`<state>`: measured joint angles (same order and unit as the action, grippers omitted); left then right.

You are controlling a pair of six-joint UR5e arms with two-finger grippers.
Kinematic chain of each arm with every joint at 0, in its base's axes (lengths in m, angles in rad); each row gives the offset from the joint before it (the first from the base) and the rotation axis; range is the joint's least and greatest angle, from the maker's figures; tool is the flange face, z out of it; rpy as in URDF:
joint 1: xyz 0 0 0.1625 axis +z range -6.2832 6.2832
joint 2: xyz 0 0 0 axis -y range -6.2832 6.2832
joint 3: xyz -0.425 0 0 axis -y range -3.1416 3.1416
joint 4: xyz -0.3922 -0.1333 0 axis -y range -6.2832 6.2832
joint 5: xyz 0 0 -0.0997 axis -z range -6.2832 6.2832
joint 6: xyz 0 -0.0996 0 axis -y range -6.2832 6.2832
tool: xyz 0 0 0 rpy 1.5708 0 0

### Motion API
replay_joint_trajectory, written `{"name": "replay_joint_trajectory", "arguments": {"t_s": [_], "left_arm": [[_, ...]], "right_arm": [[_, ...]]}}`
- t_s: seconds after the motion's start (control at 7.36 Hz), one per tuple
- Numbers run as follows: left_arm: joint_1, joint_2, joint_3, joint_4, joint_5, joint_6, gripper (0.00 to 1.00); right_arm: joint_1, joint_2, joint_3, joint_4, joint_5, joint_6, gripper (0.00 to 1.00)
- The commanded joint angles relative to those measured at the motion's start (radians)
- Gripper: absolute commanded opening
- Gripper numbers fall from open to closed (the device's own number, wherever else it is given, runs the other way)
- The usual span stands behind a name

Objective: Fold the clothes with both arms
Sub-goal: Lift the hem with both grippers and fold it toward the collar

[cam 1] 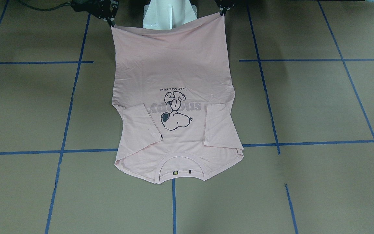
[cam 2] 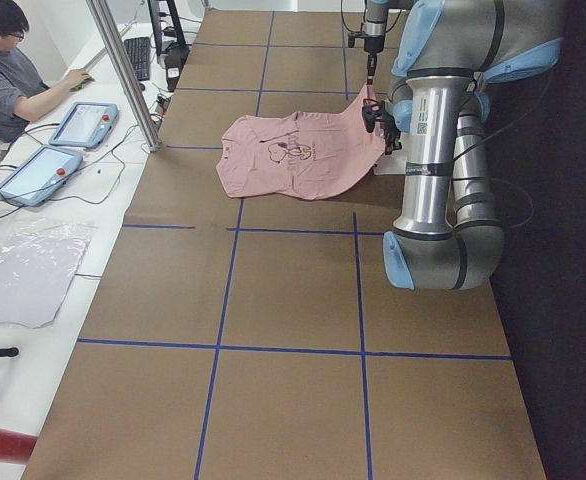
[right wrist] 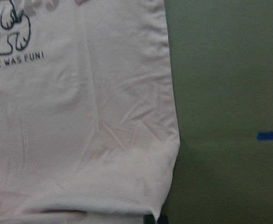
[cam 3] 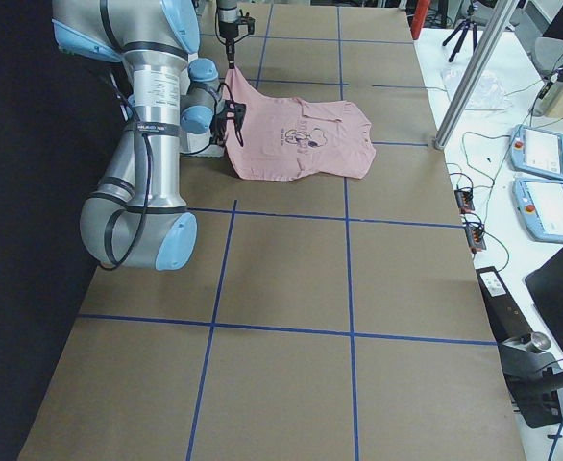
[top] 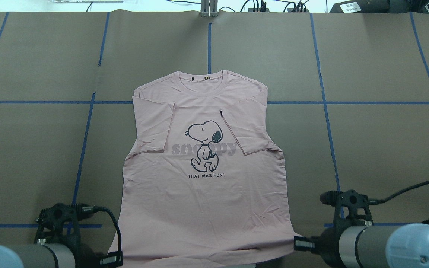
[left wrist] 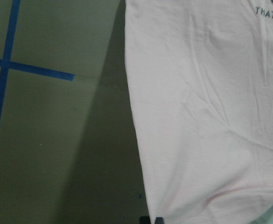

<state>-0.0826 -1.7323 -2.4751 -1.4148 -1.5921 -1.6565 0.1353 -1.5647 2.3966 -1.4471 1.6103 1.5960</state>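
- Fingers of the left gripper (cam 1: 222,13) are pinched shut on one hem corner of the shirt (top: 203,197), just to one side of the pedestal (cam 1: 180,13). Fingers of the right gripper (cam 1: 111,22) are pinched shut on the other hem corner, just to the pedestal's other side.
- The table (top: 367,141), brown with blue tape lines, spreads out from the pedestal.
- The shirt lies front up, straight out from the pedestal. Its hem is the end nearest the pedestal, raised off the table and stretched between the two grippers. Its collar (top: 201,91) is the end farthest from the pedestal and rests flat.
- Both sleeves (top: 153,126) are folded in over the chest, on the half away from the pedestal.
- The Snoopy print (top: 203,143) sits between the sleeves, feet toward the pedestal.
- A small dark tag (top: 221,112) shows on one sleeve's edge, beside the print.
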Motion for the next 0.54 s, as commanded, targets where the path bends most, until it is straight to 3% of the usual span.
{"name": "replay_joint_trajectory", "arguments": {"t_s": [0.0,0.41], "left_arm": [[-0.229,-0.103,0.146,-0.003,0.000,0.188,0.00],[-0.441,-0.158,0.326,-0.073,-0.034,0.390,0.00]], "right_arm": [[0.230,0.194,-0.167,0.004,-0.013,-0.207,0.00],[0.478,0.375,-0.426,0.013,-0.013,-0.466,0.00]]}}
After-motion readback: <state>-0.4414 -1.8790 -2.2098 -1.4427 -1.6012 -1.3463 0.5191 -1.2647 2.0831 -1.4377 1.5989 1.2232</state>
